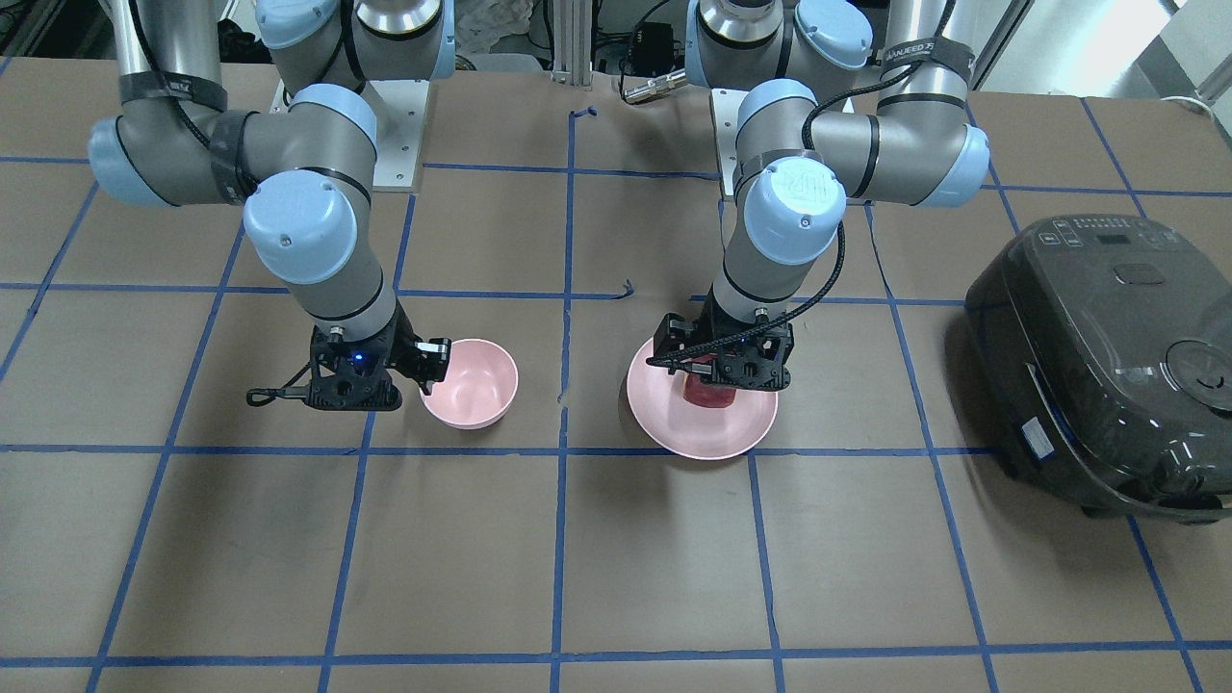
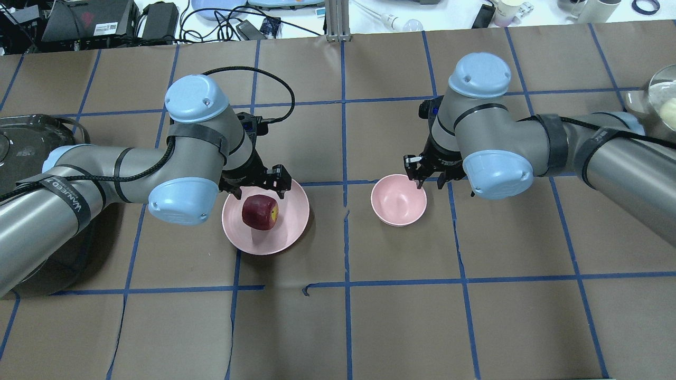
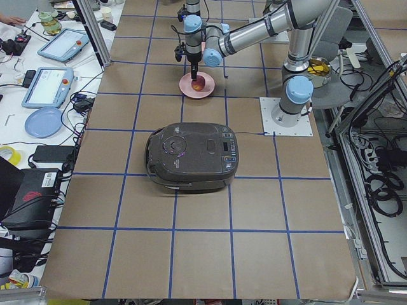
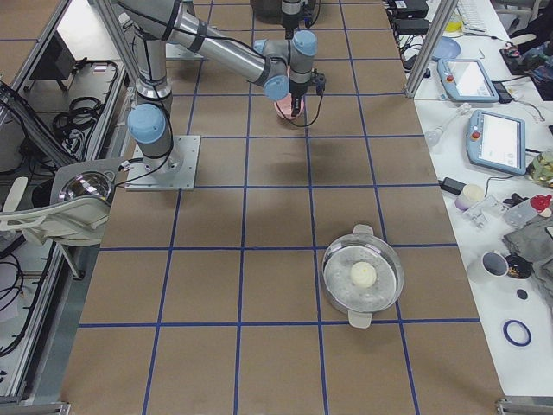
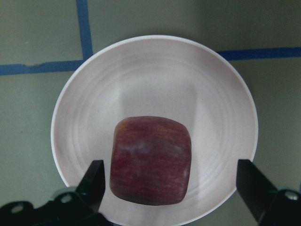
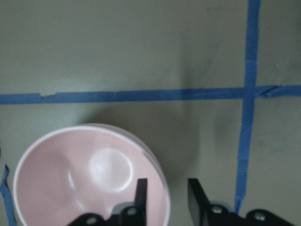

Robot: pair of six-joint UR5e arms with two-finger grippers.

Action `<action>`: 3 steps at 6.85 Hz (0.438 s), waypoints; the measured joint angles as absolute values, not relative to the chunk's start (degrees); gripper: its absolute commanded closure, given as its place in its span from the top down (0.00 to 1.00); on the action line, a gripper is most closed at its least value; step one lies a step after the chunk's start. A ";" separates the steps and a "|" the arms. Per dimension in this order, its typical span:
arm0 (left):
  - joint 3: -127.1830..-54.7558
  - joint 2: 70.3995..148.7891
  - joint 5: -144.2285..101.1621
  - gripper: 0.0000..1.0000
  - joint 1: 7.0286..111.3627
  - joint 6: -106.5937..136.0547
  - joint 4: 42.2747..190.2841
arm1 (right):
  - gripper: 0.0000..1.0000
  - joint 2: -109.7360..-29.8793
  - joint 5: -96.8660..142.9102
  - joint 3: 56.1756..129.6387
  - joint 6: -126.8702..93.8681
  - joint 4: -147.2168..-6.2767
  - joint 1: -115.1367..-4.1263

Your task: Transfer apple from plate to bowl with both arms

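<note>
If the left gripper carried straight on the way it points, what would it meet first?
Probably the apple, on the plate between the fingers of the open left gripper; whether the palm reaches it before the fingertips touch the plate is unclear.

You're in robotics lab, not kitchen. Left arm (image 2: pixel 105 174) and right arm (image 2: pixel 528 137) bolted via metal plates (image 3: pixel 270 127) to table (image 2: pixel 475 327). Tabletop is brown paper with blue tape grid (image 2: pixel 347 284). Aluminium frame posts (image 4: pixel 421 43) at edges. Control tablets (image 4: pixel 501 138) on white side bench (image 4: pixel 449 164), loose cables (image 3: pixel 381 184), black electronics box (image 3: pixel 32 203). Rice cooker (image 3: pixel 191 155) and lidded pot (image 4: pixel 363 277) sit on taped paper.
</note>
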State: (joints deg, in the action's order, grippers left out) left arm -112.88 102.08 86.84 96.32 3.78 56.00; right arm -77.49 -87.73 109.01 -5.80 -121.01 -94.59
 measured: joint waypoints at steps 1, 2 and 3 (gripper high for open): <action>-112.88 102.15 86.84 1.00 96.40 3.78 55.93 | 1.00 -81.08 -88.94 106.53 -5.78 -116.55 -94.68; -112.90 102.34 86.79 1.00 96.46 3.80 55.80 | 1.00 -84.59 -89.47 102.96 -5.74 -110.09 -94.71; -112.93 102.77 86.74 1.00 96.59 3.82 55.46 | 1.00 -86.48 -89.72 98.10 -5.72 -103.09 -94.74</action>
State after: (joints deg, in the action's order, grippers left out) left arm -112.93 102.77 86.74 96.59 3.82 55.46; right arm -86.48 -89.72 98.10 -5.72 -103.09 -94.74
